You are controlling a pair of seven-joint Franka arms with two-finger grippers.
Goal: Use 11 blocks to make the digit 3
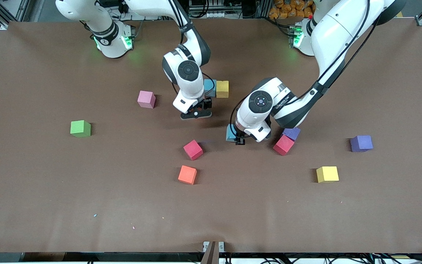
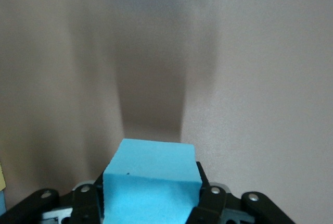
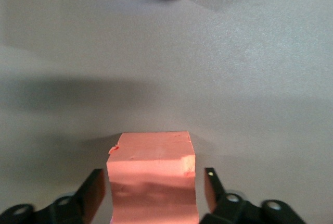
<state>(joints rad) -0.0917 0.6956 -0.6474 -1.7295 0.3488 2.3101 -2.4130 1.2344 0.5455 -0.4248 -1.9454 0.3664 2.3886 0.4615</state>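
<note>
Lone green matte foam cube [image 1: 80, 128] sits flat on the brown matte table top [image 1: 50, 205], toward the right arm's end, with bare surface all round it. Tiny crumbs lie nearer the front camera than the green cube: a pale blue crumb [image 1: 95, 215] and a pink crumb [image 1: 134, 227]. A small grey metal bracket [image 1: 213, 246] is at the table edge nearest the camera, and a heap of orange items [image 1: 291, 9] is off the table by the arm bases; can't tell what they are.
</note>
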